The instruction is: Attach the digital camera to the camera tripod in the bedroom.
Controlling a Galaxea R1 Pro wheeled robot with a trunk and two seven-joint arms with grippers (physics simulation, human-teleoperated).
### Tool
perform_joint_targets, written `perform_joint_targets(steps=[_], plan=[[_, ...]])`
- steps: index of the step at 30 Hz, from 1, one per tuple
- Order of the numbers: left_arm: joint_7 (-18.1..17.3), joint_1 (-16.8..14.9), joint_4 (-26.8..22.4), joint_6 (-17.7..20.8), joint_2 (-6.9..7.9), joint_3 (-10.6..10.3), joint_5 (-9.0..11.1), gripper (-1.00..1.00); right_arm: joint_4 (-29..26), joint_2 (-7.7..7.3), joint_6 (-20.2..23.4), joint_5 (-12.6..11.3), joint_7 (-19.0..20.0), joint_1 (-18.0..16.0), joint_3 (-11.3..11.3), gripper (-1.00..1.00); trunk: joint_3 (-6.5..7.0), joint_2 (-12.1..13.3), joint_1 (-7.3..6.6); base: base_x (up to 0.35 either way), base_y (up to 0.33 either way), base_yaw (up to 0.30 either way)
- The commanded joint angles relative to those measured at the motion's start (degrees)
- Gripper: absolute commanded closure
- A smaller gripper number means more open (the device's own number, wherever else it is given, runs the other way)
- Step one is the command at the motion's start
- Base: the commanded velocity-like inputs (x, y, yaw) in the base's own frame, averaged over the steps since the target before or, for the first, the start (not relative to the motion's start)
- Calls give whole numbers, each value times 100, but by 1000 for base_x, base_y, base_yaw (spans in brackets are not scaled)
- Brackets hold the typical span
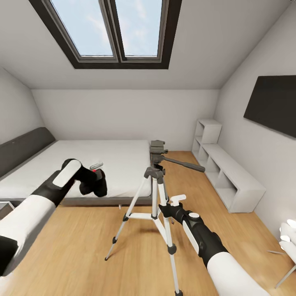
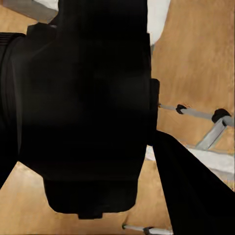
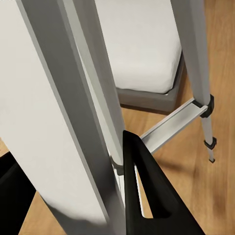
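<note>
Nearest, the right gripper [image 1: 169, 206] pinched a leg of the camera tripod [image 1: 155, 193], its fingers closed round the silver tube, probably to steady the stand for mounting. The left gripper [image 1: 93, 181] clamped the digital camera [image 1: 98, 177] and held it raised to the left of the tripod, a little below its bare head and apart from it, red button up, likely so its base could come down on the mount. Behind stood the bed [image 1: 82, 164] on the bedroom's wood floor [image 1: 82, 246], under the skylight [image 1: 111, 28]
</note>
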Motion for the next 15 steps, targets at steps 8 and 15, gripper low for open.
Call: perform_joint_targets(steps=[8, 15], plan=[[844, -1588, -307, 610, -1016, 460, 20, 100, 1, 0, 43, -22, 32, -3, 14, 100, -15, -10, 5, 0, 0, 0], [1561, -2152, -172, 684, -1549, 510, 22, 100, 1, 1, 45, -19, 34, -3, 20, 100, -15, -10, 5, 0, 0, 0]])
